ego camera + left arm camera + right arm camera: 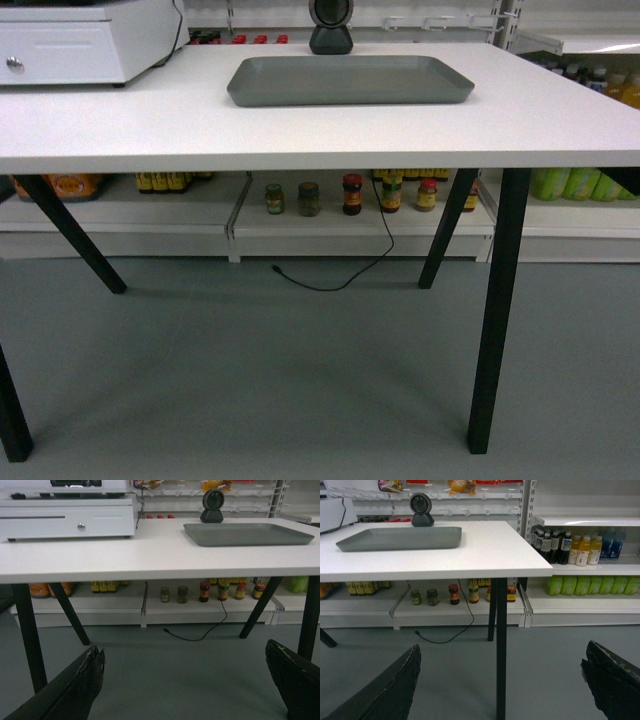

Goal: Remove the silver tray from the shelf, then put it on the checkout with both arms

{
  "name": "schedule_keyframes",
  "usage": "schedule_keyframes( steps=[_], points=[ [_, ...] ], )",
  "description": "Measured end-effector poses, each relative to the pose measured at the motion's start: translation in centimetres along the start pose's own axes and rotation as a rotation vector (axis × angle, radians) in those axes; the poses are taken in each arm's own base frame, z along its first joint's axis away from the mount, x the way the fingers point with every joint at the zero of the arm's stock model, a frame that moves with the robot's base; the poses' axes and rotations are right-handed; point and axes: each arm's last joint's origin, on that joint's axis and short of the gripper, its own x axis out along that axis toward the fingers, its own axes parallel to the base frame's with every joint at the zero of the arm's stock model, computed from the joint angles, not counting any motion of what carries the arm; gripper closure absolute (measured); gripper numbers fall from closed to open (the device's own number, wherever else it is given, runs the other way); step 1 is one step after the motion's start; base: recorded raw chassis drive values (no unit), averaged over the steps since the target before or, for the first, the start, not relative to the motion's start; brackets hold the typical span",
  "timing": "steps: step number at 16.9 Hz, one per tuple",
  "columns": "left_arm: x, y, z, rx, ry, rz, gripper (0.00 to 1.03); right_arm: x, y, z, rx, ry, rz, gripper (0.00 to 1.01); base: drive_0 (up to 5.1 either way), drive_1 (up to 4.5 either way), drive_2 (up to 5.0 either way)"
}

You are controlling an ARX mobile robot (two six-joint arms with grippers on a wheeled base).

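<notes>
Silver tray (350, 80) lying flat on the checkout (300, 125), just in front of the black scanner (331, 25). Left gripper (185, 680) and right gripper (502, 680) wide open, empty, hanging low below the tabletop. Little risk now; perhaps bumping a black leg (495, 310) if raised carelessly.

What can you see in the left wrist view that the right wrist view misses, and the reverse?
Only the left wrist view shows the front of the white cash drawer and the left gripper, open. Only the right wrist view shows the shelf of drink bottles and the right gripper, open. Both show the silver tray lying flat on the checkout, with the black scanner behind it and jars beneath.
</notes>
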Motion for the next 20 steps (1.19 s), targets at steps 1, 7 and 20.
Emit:
schedule_keyframes(
  steps=[1,7,20],
  points=[
    [0.00,0.00,0.00,0.002,0.000,-0.001,0.05,0.00,0.00,-0.01,0.000,0.001,0.000,0.03,-0.1,-4.29,4.1],
    [0.00,0.00,-0.01,0.003,0.001,-0.001,0.05,0.00,0.00,0.00,-0.001,0.000,0.000,0.03,0.0,-0.72,0.7],
    [0.00,0.00,-0.02,0.003,0.002,0.000,0.05,0.00,0.00,-0.02,-0.001,0.002,0.000,0.03,0.0,0.00,0.0]
  ],
)
